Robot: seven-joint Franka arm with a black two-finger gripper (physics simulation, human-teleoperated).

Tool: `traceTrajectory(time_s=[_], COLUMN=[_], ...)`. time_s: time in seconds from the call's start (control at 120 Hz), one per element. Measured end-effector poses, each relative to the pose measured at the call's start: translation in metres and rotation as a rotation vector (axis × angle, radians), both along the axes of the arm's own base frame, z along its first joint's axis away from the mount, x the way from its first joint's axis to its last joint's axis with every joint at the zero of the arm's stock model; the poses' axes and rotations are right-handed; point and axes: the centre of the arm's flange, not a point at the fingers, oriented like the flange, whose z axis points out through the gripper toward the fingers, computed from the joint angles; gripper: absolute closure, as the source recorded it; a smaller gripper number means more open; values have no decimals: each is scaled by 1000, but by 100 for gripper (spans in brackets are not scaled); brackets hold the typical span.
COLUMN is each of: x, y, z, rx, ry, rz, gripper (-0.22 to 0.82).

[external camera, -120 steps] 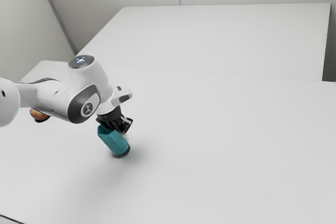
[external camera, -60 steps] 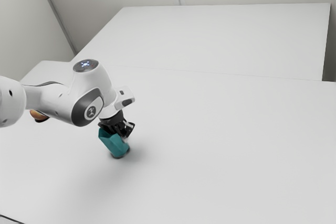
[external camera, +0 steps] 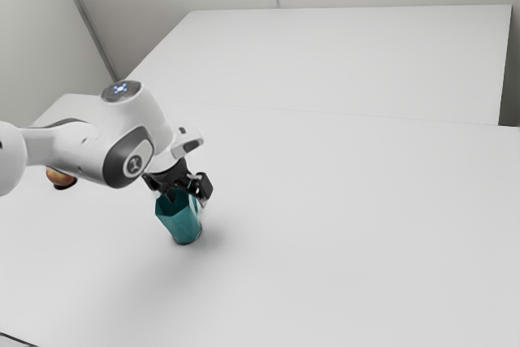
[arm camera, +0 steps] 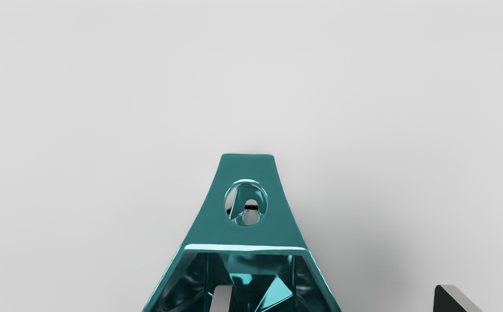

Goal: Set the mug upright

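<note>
glossy teal faceted mug (external camera: 180, 221), now upright on the white table (external camera: 366, 217) | black two-finger gripper (external camera: 188, 198) spread wide, one finger inside the mug, other outside

Your smooth, rounded robot arm (external camera: 142, 115) wears white with dark grey trim, blue lights dotting its dark cap, while your two-finger gripper (external camera: 186, 195) is black, its fingertips (arm camera: 222, 299) light grey and black. The glossy, faceted mug (external camera: 180, 221) is teal, darker inside, with pale cyan glints. Your flat, plain table (external camera: 349, 201) is pale grey; a rounded object (external camera: 58, 175) is orange-brown, dark underneath.
</note>
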Motion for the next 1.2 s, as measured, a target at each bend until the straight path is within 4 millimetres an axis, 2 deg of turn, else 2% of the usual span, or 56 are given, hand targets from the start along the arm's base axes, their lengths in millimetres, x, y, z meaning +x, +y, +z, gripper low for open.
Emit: traceTrajectory(time_s=[0.167, 0.35, 0.683, 0.933, 1.2], x=[7, 39, 73, 86, 89], y=[0, -7, -11, -12, -11], z=[17, 76, 130, 176, 222], rx=[1, 5, -18, -23, -27], ry=[-24, -23, 122, 101, 50], rz=[-6, -14, 5, 6, 8], gripper=[5, 3, 2, 1, 1])
